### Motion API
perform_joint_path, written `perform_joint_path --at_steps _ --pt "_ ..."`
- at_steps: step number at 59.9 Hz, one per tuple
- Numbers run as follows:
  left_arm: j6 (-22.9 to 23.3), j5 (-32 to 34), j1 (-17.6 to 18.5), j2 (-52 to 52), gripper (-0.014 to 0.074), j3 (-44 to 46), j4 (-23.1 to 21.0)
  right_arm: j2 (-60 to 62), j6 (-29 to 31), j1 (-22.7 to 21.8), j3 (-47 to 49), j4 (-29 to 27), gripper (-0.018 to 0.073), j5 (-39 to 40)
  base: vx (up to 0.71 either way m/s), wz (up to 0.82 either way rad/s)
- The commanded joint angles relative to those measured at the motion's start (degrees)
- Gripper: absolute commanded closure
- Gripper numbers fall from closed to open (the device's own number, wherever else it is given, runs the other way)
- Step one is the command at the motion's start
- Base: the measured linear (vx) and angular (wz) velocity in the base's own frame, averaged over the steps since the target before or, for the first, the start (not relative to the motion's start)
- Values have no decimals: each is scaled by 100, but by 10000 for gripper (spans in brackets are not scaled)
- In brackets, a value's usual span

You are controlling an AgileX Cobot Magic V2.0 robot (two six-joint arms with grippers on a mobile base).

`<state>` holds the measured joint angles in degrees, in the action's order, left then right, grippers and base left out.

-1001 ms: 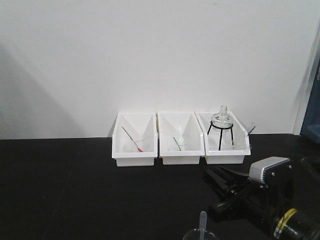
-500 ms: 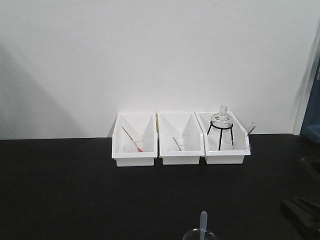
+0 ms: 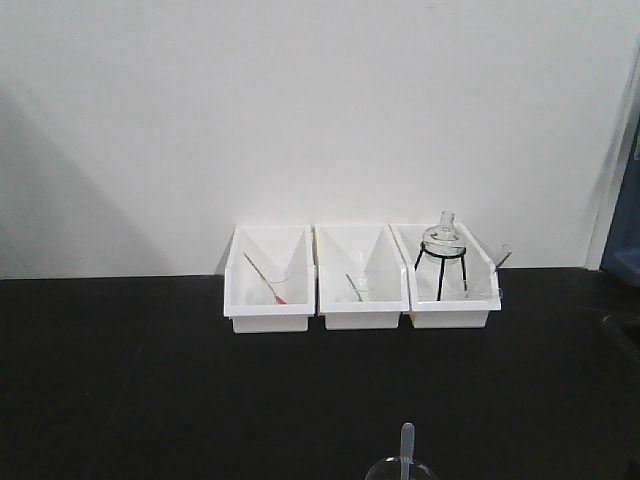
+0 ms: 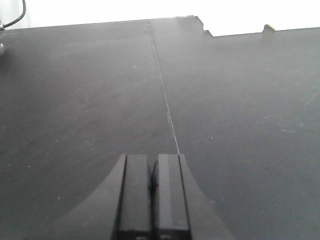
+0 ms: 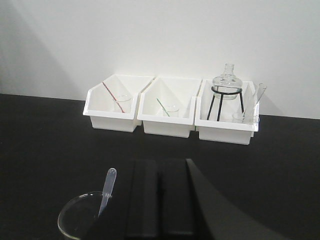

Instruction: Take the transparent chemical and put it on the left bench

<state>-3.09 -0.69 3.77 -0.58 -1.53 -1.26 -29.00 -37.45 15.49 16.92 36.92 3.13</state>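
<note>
My right hand (image 5: 159, 200) is closed on nothing, just right of the transparent chemical beaker (image 5: 82, 220) with its dropper (image 5: 106, 192) on the near table (image 5: 45, 145). My left hand (image 4: 152, 195) is closed and empty. Placement looks done; I've pulled clear.

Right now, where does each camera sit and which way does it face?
Front view: level with the black matte bench, facing three white plastic bins at the white wall; no arm shows.
Left wrist: looks down on bare bench past the shut left gripper.
Right wrist: behind the shut right gripper, facing the same bins; shares the clear glass beaker with front.
</note>
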Motion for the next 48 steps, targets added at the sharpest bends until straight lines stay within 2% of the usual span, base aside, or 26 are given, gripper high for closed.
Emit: perform_joint_path --at_steps 1,5,8,11,14,17,22,36,41,48 --pt "45 449 10 -110 600 -93 -4 -6 10 -25 155 50 567 350 0 0" --pt "45 449 10 -110 600 -93 -4 3 174 -25 155 -161 567 269 0 0" --pt "45 449 10 -110 600 -93 -4 59 645 -37 155 -627 567 122 0 0" --pt "45 449 10 -110 600 -93 -4 166 1359 -91 128 -1424 567 -130 0 0" --pt "45 449 10 -110 600 -93 -4 350 2368 -209 -22 -2356 567 -225 0 0" --pt "45 449 10 -110 600 -93 -4 569 2976 -342 -225 -3009 567 -205 0 0" --pt "45 449 10 -110 600 -93 -4 1030 3745 -591 -623 -3618 567 -190 0 0" --pt "45 449 10 -110 600 -93 -4 2569 3592 -1055 -1709 -3692 567 -242 0 0" --pt "45 449 10 -110 600 -93 -4 3052 3592 -1047 -1921 -3649 567 -463 0 0" --pt "45 449 10 -110 600 -93 -4 2984 3592 -1047 -1907 -3491 567 -591 0 0"
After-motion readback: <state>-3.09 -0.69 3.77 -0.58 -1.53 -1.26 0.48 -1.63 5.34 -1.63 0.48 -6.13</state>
